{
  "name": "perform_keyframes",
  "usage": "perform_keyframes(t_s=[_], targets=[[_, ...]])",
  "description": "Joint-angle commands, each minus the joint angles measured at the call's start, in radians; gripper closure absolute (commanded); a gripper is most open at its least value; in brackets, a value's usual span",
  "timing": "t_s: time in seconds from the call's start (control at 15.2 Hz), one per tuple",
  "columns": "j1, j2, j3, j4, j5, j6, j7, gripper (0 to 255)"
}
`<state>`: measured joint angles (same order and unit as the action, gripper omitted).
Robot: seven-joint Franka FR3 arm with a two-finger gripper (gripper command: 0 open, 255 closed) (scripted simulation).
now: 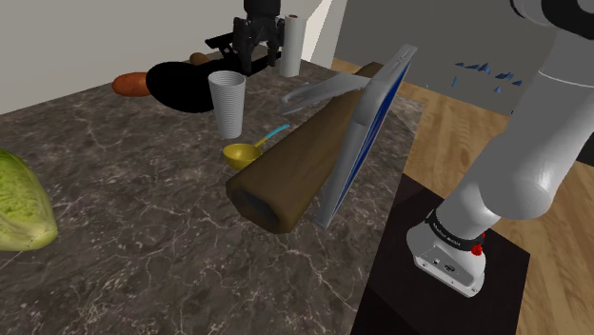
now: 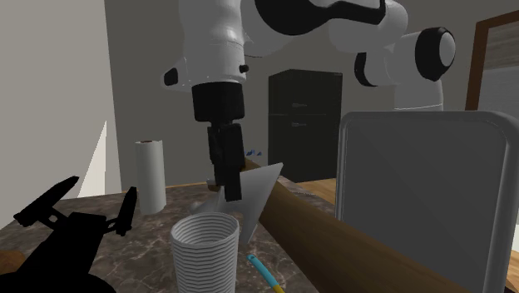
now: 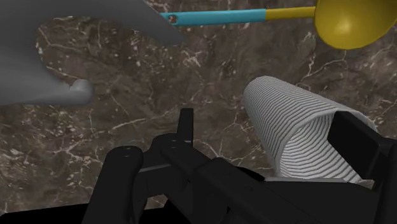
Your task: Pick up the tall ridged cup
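Observation:
The tall ridged cup (image 1: 227, 103) is white and stands upright on the dark marble counter (image 1: 143, 228). In the second exterior view the cup (image 2: 205, 252) is low in front, and my black gripper (image 2: 228, 190) hangs just behind and above its rim. From the shoulder view the gripper (image 1: 258, 59) sits past the cup, toward the far edge. In the wrist view the cup (image 3: 292, 133) lies beside the right finger (image 3: 359, 149), which covers part of it. The gripper (image 3: 242, 172) is open and holds nothing.
A thick brown rolling pin (image 1: 295, 162) and a leaning blue-grey slab (image 1: 371, 124) lie right of the cup. A yellow spoon with a blue handle (image 1: 249, 149) and a grey utensil (image 1: 319, 93) are close by. Black shapes (image 1: 181, 88), a paper roll (image 1: 290, 46) and a green cabbage (image 1: 19, 200) also share the counter.

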<state>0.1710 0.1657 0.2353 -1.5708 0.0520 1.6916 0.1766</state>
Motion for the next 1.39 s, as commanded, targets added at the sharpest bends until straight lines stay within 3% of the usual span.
perform_keyframes(t_s=[0.0,0.13,0.73,0.79,1.32], targets=[[0.016,0.078,0.009,0.094,-0.007,-0.015,0.017,0],[0.035,0.154,0.016,0.191,-0.016,-0.034,0.032,0],[0.031,0.148,0.014,0.081,-0.013,0.070,0.023,0],[0.032,0.149,0.014,0.081,-0.014,0.071,0.024,255],[0.031,0.147,0.014,0.078,-0.013,0.072,0.023,255]])
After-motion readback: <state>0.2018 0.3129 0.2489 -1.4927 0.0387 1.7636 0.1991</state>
